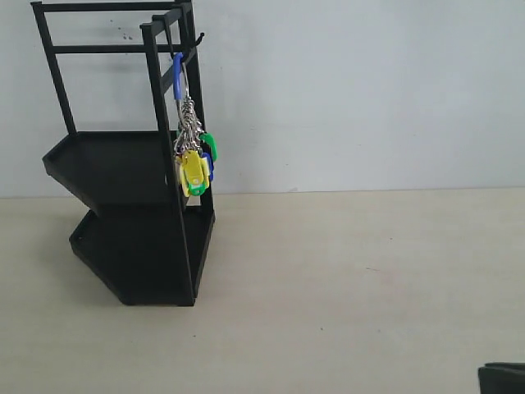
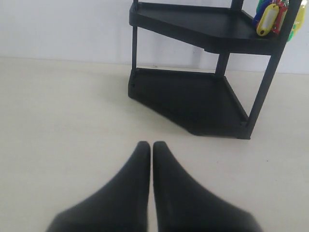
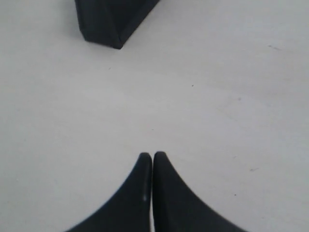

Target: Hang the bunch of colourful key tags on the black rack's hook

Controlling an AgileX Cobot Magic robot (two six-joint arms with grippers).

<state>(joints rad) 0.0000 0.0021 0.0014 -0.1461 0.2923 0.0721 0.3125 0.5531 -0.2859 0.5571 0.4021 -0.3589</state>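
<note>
The colourful key tag bunch (image 1: 194, 160) hangs by its blue carabiner loop (image 1: 177, 75) from the hook (image 1: 197, 39) near the top of the black rack (image 1: 123, 168), which stands at the left of the exterior view. The tags dangle beside the upper shelf and show again in the left wrist view as the bunch (image 2: 271, 18) at the rack's (image 2: 203, 92) corner. My left gripper (image 2: 152, 144) is shut and empty over bare table, well short of the rack. My right gripper (image 3: 152, 154) is shut and empty too, with a rack corner (image 3: 108, 21) far ahead.
The pale tabletop (image 1: 353, 279) stretches right of the rack, with a white wall behind it. A dark piece of the right arm (image 1: 502, 377) shows at the bottom right corner of the exterior view.
</note>
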